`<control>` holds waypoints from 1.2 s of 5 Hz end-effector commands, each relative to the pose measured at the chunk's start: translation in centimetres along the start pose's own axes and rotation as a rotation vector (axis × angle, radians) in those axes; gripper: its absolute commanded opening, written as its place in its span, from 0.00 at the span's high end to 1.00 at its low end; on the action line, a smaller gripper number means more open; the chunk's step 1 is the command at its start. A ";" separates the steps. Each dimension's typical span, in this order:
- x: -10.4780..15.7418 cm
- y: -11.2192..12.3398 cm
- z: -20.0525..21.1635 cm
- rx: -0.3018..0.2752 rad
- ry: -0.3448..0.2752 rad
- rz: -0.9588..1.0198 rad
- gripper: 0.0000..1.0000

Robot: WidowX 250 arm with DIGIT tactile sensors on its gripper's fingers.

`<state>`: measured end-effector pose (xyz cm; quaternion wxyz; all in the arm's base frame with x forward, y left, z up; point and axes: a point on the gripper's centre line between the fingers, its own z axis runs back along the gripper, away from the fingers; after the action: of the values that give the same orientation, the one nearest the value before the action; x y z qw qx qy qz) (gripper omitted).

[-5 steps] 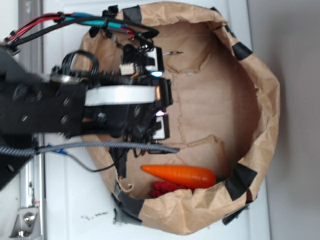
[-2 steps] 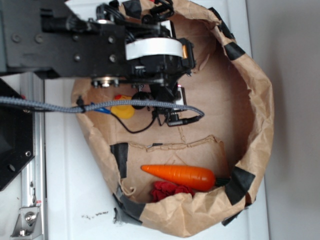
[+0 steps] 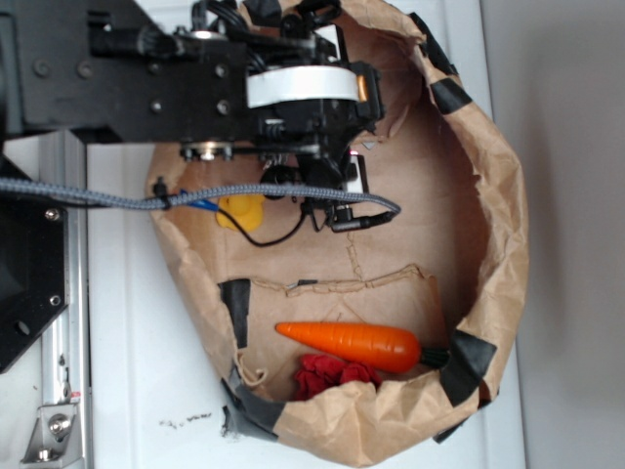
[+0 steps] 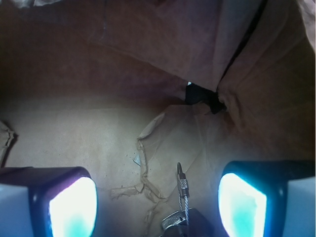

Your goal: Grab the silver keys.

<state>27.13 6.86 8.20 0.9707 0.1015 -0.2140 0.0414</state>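
Note:
In the wrist view the silver keys (image 4: pixel 178 217) lie on the brown paper floor at the bottom edge, with their wire ring (image 4: pixel 182 190) pointing away from me. My gripper (image 4: pixel 158 207) is open above them. The keys sit between the lit fingertips (image 4: pixel 74 207), nearer the right one, and touch neither. In the exterior view the gripper (image 3: pixel 344 176) hangs inside the upper part of the paper bag (image 3: pixel 503 244), and the arm hides the keys.
A yellow rubber duck (image 3: pixel 241 211) sits just below the arm by the bag's left wall. An orange carrot (image 3: pixel 352 342) and a red crumpled thing (image 3: pixel 327 372) lie at the bag's lower end. A grey braided cable (image 3: pixel 244 192) crosses the bag. The bag's walls surround the gripper.
The arm has moved up the image toward the bag's top rim, uncovering the yellow duck. Over the last half second it shifted only slightly.

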 end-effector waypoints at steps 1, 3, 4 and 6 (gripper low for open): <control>0.1 1.7 0.2 0.013 -0.012 0.009 0.00; -1.7 0.7 -2.1 -0.008 0.054 -0.049 0.00; -2.4 0.6 -2.7 0.004 0.058 -0.062 0.00; -3.2 1.1 -2.9 0.001 0.061 -0.036 1.00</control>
<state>24.99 7.94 3.33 0.9804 0.1006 -0.1687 0.0148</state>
